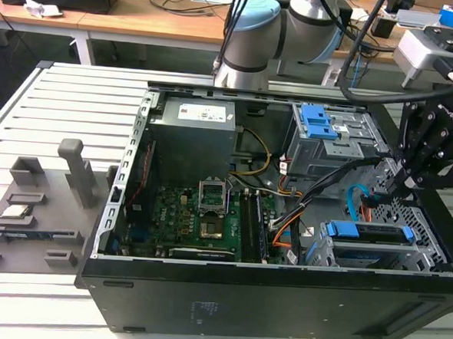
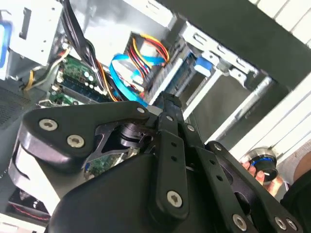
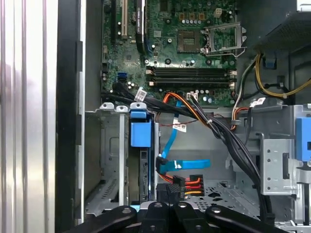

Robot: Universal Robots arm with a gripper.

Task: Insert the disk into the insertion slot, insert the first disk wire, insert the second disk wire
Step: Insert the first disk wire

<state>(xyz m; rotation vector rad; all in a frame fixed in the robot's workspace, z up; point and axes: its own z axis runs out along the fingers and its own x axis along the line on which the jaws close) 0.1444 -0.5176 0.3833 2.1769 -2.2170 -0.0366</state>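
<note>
The disk (image 1: 370, 231), in its blue carrier, lies inside the insertion slot (image 1: 336, 257), the silver cage at the case's front corner on the exterior view's right. In the first wrist view the carrier's blue tab (image 3: 141, 133) stands at the cage wall (image 3: 112, 160). My gripper (image 1: 395, 180) hangs just above the disk's inner end. It is shut beside the black plug (image 3: 178, 183) of a disk wire with red, orange and yellow strands. The gripper (image 3: 167, 193) is also in the second wrist view (image 2: 167, 103). A blue flat wire (image 3: 171, 145) ends right beside the plug, next to the disk.
A grey bay with two blue latches (image 1: 322, 121) stands behind the cage. A thick black cable bundle (image 3: 228, 141) crosses beside the gripper. The motherboard (image 1: 201, 214) and power supply (image 1: 194, 129) fill the rest of the case. Grey fixtures (image 1: 32, 204) sit on the slatted table.
</note>
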